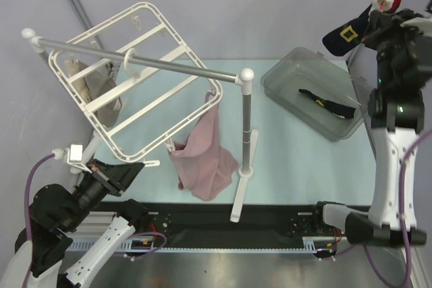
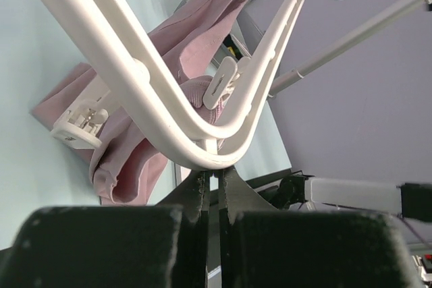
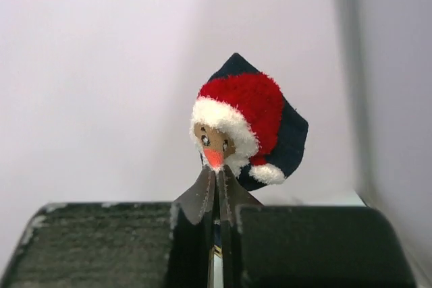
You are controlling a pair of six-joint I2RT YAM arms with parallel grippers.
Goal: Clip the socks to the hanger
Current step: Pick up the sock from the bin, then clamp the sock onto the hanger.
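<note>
1. Right wrist view: the right gripper (image 3: pixel 217 183) has its black fingers pressed together on the edge of a small dark navy sock (image 3: pixel 250 109) with a fuzzy red-and-white Santa patch. It is pinched just below the face, so the rest of the fabric hangs free for a clip.
2. Seen from above, that arm holds the sock high at the far right, well apart from the hanger, with its yellow buckle band showing.
3. Left wrist view: the left gripper (image 2: pixel 212 180) is clamped shut on a small white clip just below the rounded corner of the large white plastic drying hanger (image 2: pixel 108 32). This is apparently to squeeze the clip open for the sock.
4. A small white edge clip (image 2: pixel 219 84) sits just beside that corner, and a pink cloth (image 2: pixel 182 38) hangs from a neighbouring clip.
5. The hanger hangs from a silver rail stand (image 1: pixel 169 63) with white knobs, and a beige cloth (image 1: pixel 101 85) is clipped at its far side.
6. The second navy sock (image 1: pixel 327 102) lies in a clear plastic bin (image 1: pixel 283 72) on the pale green table (image 1: pixel 304 160), waiting its turn.
7. By the look of it, neither sock is clipped yet, and the raised one must cross to a free clip.
</note>
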